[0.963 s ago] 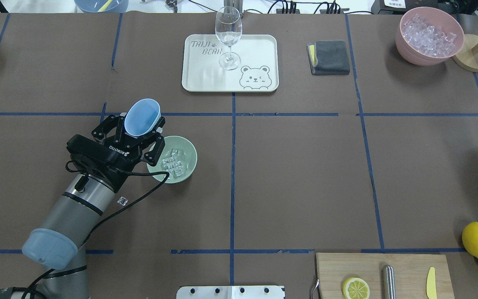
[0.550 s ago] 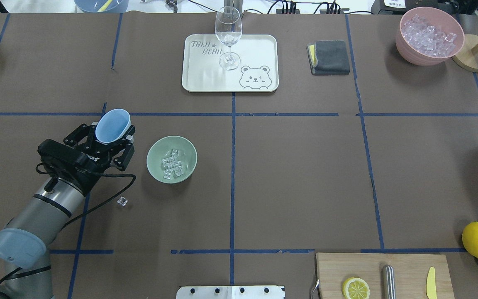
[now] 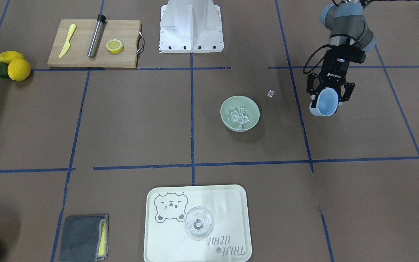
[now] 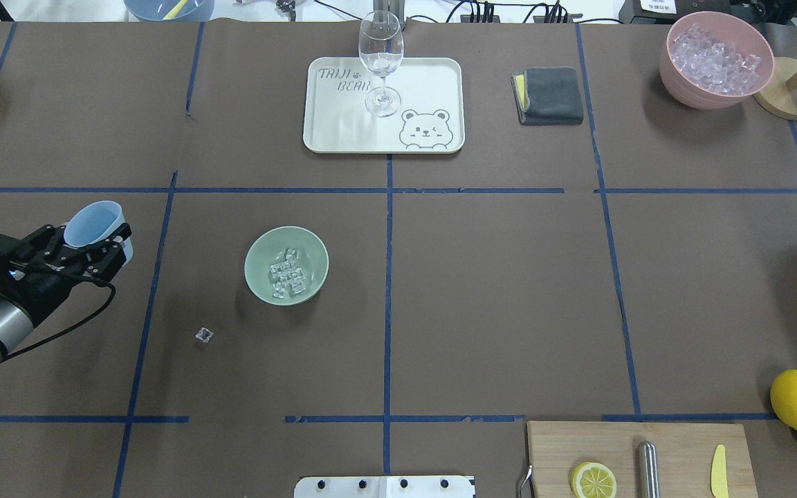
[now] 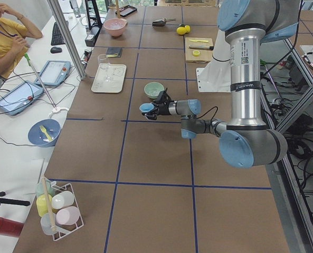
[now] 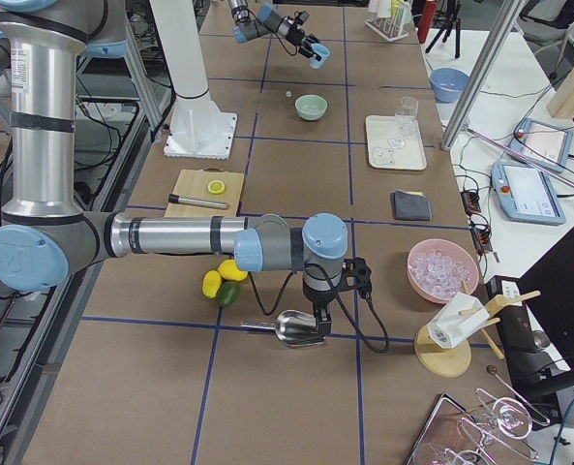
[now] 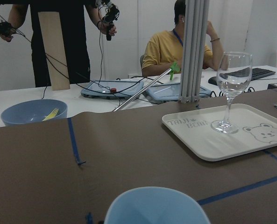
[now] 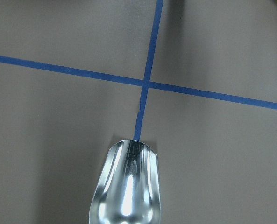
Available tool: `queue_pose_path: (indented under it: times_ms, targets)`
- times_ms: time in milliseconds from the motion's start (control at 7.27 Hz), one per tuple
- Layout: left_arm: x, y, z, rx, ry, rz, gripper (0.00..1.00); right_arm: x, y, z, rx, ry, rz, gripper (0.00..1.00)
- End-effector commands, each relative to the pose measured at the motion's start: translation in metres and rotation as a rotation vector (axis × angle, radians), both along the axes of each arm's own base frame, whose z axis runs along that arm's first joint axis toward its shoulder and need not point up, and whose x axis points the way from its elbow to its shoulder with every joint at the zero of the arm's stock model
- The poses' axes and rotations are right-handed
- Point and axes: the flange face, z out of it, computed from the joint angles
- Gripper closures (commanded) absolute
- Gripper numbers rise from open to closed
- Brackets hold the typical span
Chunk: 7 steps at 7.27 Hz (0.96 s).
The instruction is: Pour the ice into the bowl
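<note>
Found the left gripper [image 4: 97, 241] clamped on a tilted light blue cup [image 4: 93, 223], no ice showing inside. Spotted one stray cube [image 4: 204, 335] off to its right, then, further right, the bowl [image 4: 252, 257] holding the ice [image 4: 286, 275]. Judged pouring done and a need next to stand the cup upright and let go. Saw the right gripper open and empty.

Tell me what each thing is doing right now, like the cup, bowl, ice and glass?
Cup: tilted, looks empty, gripped by left gripper.
Bowl: upright, holding ice.
Ice: piled in bowl.
Loose cube: lying outside bowl.
Wine glass: upright, empty, on tray.
Pink bowl: full of ice cubes.
</note>
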Motion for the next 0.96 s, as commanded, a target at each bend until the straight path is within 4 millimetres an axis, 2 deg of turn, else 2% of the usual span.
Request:
queue_pose_path:
  times_ms: [0,275,413,826]
  targets:
    - [-0.037,0.011,0.047,-0.106,0.081,-0.045,1.0,0.0,0.001,0.001,-0.002,0.0,-0.001,0.0]
    - [-0.058,0.009,0.087,-0.056,0.119,-0.19,1.0,0.0,0.0,-0.001,0.002,0.0,0.001,0.0]
    - [-0.064,0.008,0.097,-0.046,0.1,-0.244,1.0,0.0,0.0,-0.002,0.003,0.0,0.001,0.0]
    - [-0.049,0.004,0.123,-0.05,0.044,-0.263,1.0,0.0,0.0,-0.002,0.003,0.0,0.001,0.0]
